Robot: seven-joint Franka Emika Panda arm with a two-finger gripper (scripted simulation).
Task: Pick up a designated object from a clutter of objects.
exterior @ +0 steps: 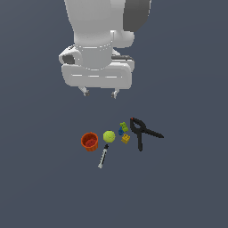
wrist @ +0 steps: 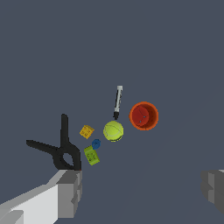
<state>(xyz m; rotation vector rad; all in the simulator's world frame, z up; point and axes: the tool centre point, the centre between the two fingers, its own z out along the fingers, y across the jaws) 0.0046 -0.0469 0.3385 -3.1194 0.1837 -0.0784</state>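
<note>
Blue brick sitting wedged between green brick, yellow brick and ball; my fingers, hovering spread and empty, are risking nudging neighbours while descending.

The blue brick I am after is tiny and knobbly, lying on the desk among the clutter, between the green brick and the yellow brick, just beside the yellow-green ball.
</note>
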